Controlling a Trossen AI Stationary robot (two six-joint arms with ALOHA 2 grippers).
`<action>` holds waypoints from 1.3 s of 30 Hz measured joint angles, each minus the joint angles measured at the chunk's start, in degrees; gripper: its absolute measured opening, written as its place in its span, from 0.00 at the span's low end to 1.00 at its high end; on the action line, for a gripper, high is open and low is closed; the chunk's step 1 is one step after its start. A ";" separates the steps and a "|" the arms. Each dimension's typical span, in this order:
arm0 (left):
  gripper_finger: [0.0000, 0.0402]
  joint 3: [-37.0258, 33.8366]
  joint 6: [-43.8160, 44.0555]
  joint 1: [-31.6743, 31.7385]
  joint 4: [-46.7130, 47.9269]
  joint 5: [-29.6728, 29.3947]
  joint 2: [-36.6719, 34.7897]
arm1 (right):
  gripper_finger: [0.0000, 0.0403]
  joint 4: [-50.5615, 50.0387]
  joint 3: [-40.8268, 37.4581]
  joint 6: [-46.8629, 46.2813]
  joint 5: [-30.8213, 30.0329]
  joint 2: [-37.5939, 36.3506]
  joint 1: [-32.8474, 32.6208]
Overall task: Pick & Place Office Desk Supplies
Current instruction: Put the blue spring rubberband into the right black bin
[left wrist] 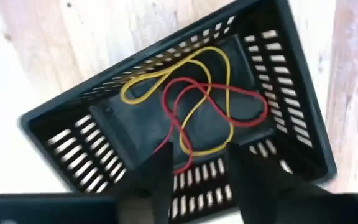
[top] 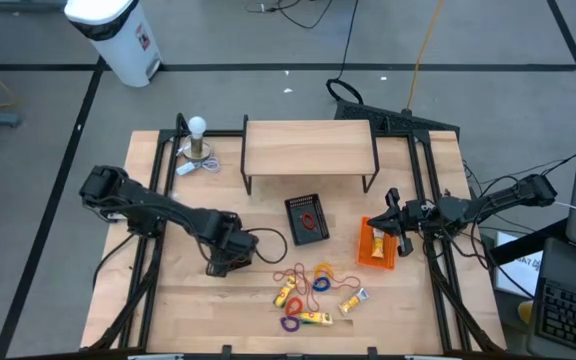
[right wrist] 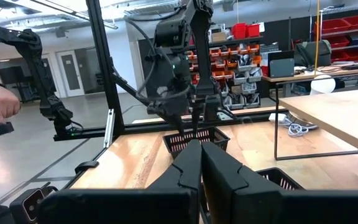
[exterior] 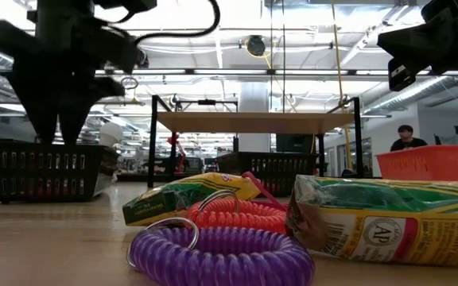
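Red and yellow elastic loops (left wrist: 194, 99) are seen lying in the black basket (left wrist: 61, 134) left of centre. The left gripper (left wrist: 201, 171) is held directly above it, jaws apart, nothing gripped. Remaining loops and yellow packets (top: 313, 292) are scattered lower centre. The right gripper (right wrist: 201, 163), jaws together, is positioned by the orange bin (top: 376, 258) at right.

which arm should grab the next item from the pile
Probably the left gripper: jaws open over the black basket, beside the loose supplies. The right gripper is shut by the orange tray.
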State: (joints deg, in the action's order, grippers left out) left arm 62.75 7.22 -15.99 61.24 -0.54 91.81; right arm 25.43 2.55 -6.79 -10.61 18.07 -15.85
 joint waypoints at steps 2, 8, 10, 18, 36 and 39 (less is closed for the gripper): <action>0.43 1.23 -1.52 0.00 1.33 -1.49 -1.08 | 0.01 0.00 0.00 0.00 -0.04 -0.01 -0.01; 0.34 1.93 -7.45 0.49 -5.18 -6.29 -14.32 | 0.01 -0.01 0.00 -0.03 0.10 0.00 -0.01; 0.25 -0.39 -9.35 1.70 -11.55 -6.43 -20.83 | 0.01 -0.01 0.00 -0.04 0.11 0.01 -0.01; 0.03 -22.68 -8.76 10.65 -40.45 0.39 -49.85 | 0.01 -0.01 0.00 -0.04 -0.09 0.00 -0.01; 0.01 -45.04 -0.53 17.03 -61.86 -0.88 -74.07 | 0.01 -0.24 0.00 1.37 -1.56 0.80 -0.01; 0.00 -46.64 -0.65 17.03 -63.87 0.37 -74.42 | 0.01 -0.07 0.00 0.55 -1.44 1.35 -0.01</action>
State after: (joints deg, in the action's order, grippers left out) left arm 16.11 6.57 1.04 -2.63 -0.17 17.39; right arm 25.36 2.55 -6.24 -12.05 19.43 -15.86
